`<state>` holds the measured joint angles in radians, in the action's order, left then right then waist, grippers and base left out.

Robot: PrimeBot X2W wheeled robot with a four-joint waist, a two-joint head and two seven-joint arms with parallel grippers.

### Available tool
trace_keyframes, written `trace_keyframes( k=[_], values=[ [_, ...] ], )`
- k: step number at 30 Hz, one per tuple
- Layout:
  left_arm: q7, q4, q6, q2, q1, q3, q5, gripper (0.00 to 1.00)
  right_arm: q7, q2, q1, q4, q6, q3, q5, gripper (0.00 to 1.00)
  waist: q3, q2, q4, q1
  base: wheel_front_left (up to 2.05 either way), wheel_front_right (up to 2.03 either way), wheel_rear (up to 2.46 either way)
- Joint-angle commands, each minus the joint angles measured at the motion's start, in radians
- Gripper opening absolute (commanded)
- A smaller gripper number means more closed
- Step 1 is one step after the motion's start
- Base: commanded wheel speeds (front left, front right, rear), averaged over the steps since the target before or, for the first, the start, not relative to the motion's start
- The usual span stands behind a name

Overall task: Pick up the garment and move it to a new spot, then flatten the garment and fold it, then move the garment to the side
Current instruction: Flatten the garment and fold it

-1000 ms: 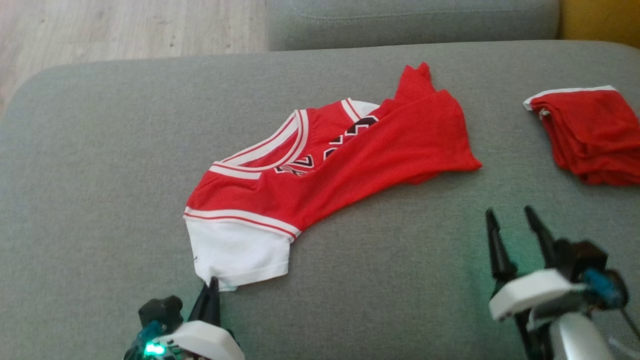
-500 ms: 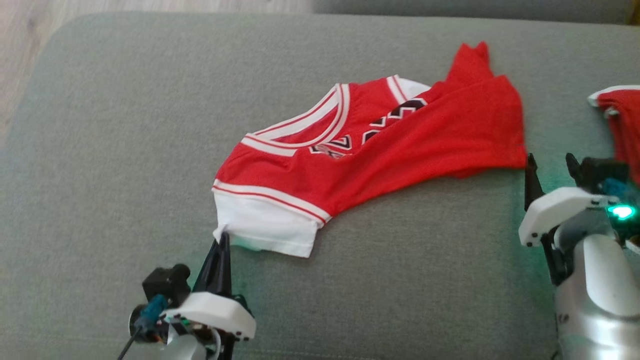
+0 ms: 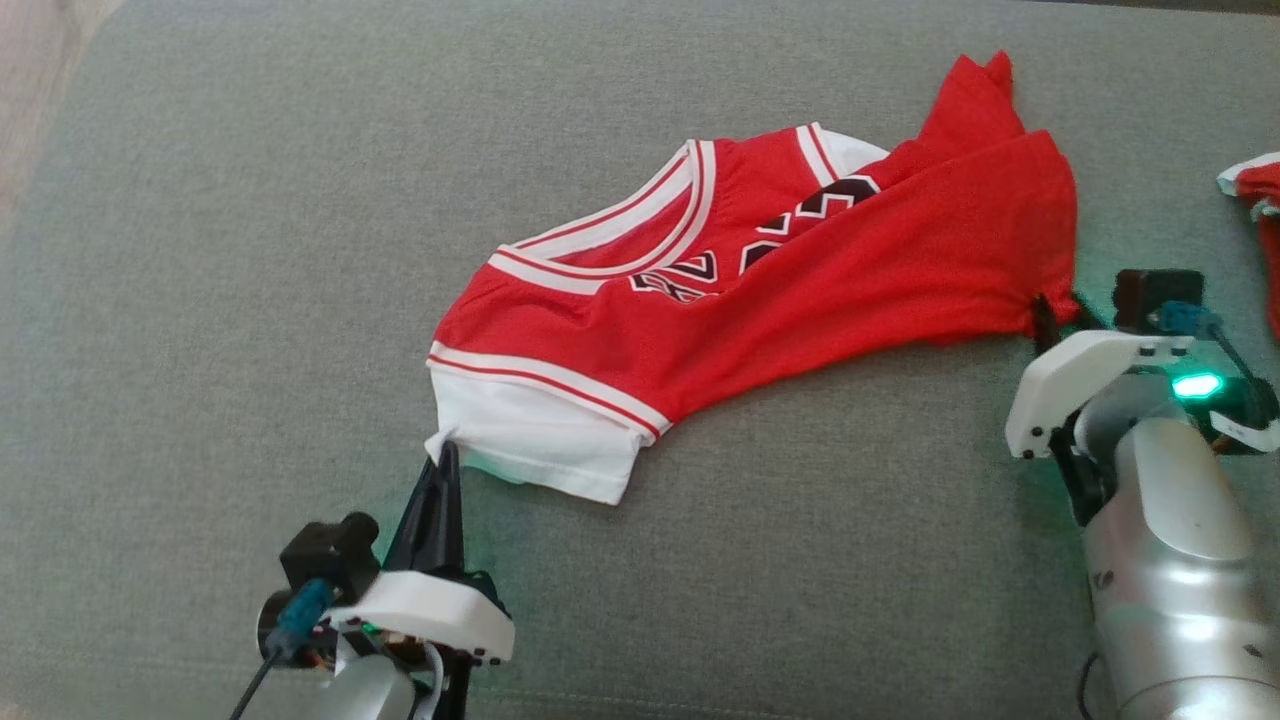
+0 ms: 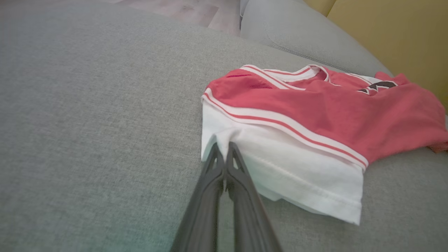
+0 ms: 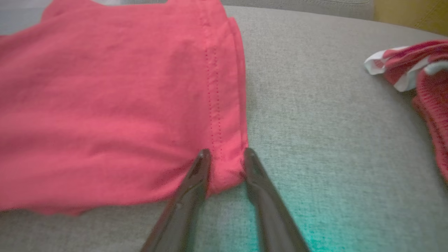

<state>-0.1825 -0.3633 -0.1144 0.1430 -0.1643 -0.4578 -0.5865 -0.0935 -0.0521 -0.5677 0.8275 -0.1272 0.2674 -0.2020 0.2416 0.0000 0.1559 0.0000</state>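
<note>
The garment (image 3: 800, 290) is a red jersey with white trim and a white sleeve, lying crumpled across the grey sofa cushion (image 3: 250, 250). My left gripper (image 3: 447, 458) is shut on the corner of the white sleeve, as the left wrist view shows: the left gripper (image 4: 223, 148) pinches the white cloth of the garment (image 4: 315, 108). My right gripper (image 3: 1055, 312) is at the red hem corner on the right. In the right wrist view the right gripper (image 5: 224, 154) straddles that corner of the garment (image 5: 105, 87), its jaws partly apart with bunched red cloth between them.
A second red and white garment (image 3: 1262, 195) lies folded at the cushion's far right edge, also seen as the folded garment (image 5: 420, 70) to the right of my right fingers. Wooden floor (image 3: 40, 60) shows at the upper left. Bare cushion surrounds the jersey.
My right gripper has moved forward to the red hem corner and its jaws have narrowed around it. The left gripper keeps its hold on the white sleeve. The camera has tilted down.
</note>
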Motion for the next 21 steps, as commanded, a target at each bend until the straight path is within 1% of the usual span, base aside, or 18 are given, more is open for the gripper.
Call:
trace_keyframes(
  k=[1, 4, 7, 11, 16, 20, 21],
  values=[
    [-0.015, 0.034, -0.003, 0.018, -0.040, 0.030, 0.006, 0.00, -0.017, 0.002, -0.006, 0.006, -0.003, -0.031, 0.007, 0.00, -0.002, 0.0000, -0.006, 0.0000, 0.00, 0.00, 0.00],
    [-0.016, 0.044, -0.004, 0.023, -0.044, 0.029, 0.007, 0.00, -0.002, 0.002, -0.017, 0.018, -0.003, -0.052, 0.044, 0.00, -0.009, 0.0000, -0.018, 0.0000, 0.00, 0.00, 0.00],
    [-0.014, 0.063, 0.000, 0.028, -0.050, 0.030, 0.005, 0.00, 0.039, 0.002, -0.028, 0.008, -0.003, -0.074, 0.094, 0.00, -0.024, 0.0000, -0.032, 0.0000, 0.00, 0.00, 0.00],
    [-0.009, 0.133, 0.010, 0.050, -0.074, 0.047, -0.008, 0.00, 0.095, 0.002, -0.034, -0.044, -0.003, -0.117, 0.195, 0.00, -0.071, 0.0000, -0.057, 0.0000, 0.00, 0.00, 0.00],
    [0.021, 0.261, 0.011, 0.097, -0.111, 0.083, -0.020, 0.00, 0.114, 0.002, -0.013, -0.165, -0.003, -0.164, 0.298, 0.00, -0.143, 0.0000, -0.083, 0.0000, 0.00, 0.00, 0.00],
    [0.058, 0.389, -0.001, 0.155, -0.149, 0.118, -0.011, 0.00, 0.090, 0.002, 0.023, -0.326, -0.003, -0.205, 0.384, 0.00, -0.201, 0.0000, -0.107, 0.0000, 0.00, 0.00, 0.00],
    [0.058, 0.389, -0.001, 0.155, -0.149, 0.118, -0.011, 0.00, 0.090, 0.002, 0.023, -0.326, -0.003, -0.205, 0.384, 0.00, -0.201, 0.0000, -0.107, 0.0000, 0.00, 0.00, 0.00]
  ],
)
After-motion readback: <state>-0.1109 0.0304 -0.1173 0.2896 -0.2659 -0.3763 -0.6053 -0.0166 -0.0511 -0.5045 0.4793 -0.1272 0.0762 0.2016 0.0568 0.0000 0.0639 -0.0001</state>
